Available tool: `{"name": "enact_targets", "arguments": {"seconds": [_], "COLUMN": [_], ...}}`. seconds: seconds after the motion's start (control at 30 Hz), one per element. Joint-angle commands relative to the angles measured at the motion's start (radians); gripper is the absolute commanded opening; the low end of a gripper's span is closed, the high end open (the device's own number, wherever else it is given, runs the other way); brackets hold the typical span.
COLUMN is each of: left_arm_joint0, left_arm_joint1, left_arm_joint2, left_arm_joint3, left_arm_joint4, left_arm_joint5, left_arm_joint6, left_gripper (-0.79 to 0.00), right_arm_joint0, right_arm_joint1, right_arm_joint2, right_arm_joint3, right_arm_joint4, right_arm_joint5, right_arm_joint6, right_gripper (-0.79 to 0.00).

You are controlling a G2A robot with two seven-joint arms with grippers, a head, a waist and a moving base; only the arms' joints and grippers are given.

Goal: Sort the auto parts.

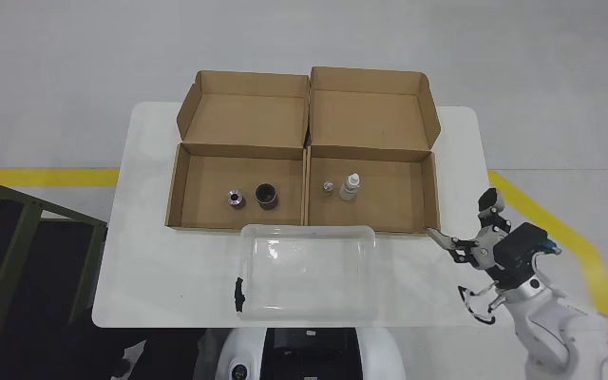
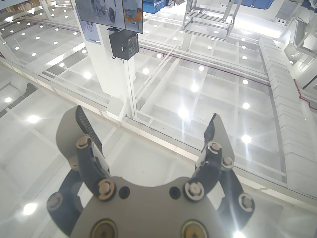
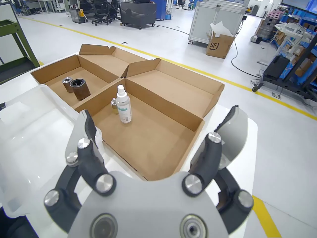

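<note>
- Right gripper (image 3: pixel 159 113) gapes, empty; a low reach could clip the box (image 3: pixel 195 134) wall or topple the bottle (image 3: pixel 123 106).
- Left gripper (image 2: pixel 146 113), open and empty, faces the ceiling.

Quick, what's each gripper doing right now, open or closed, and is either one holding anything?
Left gripper: open, holding nothing.
Right gripper: open, holding nothing.

top view overhead, left wrist facing ceiling (image 2: pixel 198 87), right wrist sharing boxes (image 3: pixel 158 137)
</note>
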Motion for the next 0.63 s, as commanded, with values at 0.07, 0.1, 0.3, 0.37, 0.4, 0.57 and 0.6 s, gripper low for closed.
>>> {"name": "enact_targets", "arguments": {"seconds": [0.07, 0.1, 0.3, 0.37, 0.4, 0.57, 0.6], "left_arm_joint0": [0.0, 0.0, 0.0, 0.0, 0.0, 0.0, 0.0], "left_arm_joint1": [0.0, 0.0, 0.0, 0.0, 0.0, 0.0, 0.0], "left_arm_joint2": [0.0, 0.0, 0.0, 0.0, 0.0, 0.0, 0.0], "left_arm_joint3": [0.0, 0.0, 0.0, 0.0, 0.0, 0.0, 0.0], "left_arm_joint4": [0.0, 0.0, 0.0, 0.0, 0.0, 0.0, 0.0], "left_arm_joint5": [0.0, 0.0, 0.0, 0.0, 0.0, 0.0, 0.0], "left_arm_joint6": [0.0, 0.0, 0.0, 0.0, 0.0, 0.0, 0.0], "left_gripper": [0.0, 0.0, -0.001, -0.001, 0.0, 0.0, 0.0], "right_arm_joint0": [-0.03, -0.033, -0.035, -0.035, -0.035, -0.035, -0.035], "right_arm_joint1": [0.003, 0.003, 0.004, 0.004, 0.004, 0.004, 0.004], "right_arm_joint2": [0.03, 0.033, 0.035, 0.035, 0.035, 0.035, 0.035], "right_arm_joint3": [-0.019, -0.023, -0.026, -0.026, -0.026, -0.026, -0.026], "right_arm_joint4": [0.005, 0.006, 0.002, 0.002, 0.002, 0.002, 0.002], "right_arm_joint5": [0.003, 0.0, -0.005, -0.005, -0.005, -0.005, -0.005], "right_arm_joint6": [-0.004, -0.003, -0.001, -0.001, -0.001, -0.001, -0.001], "right_gripper": [0.0, 0.0, -0.001, -0.001, 0.0, 0.0, 0.0]}}
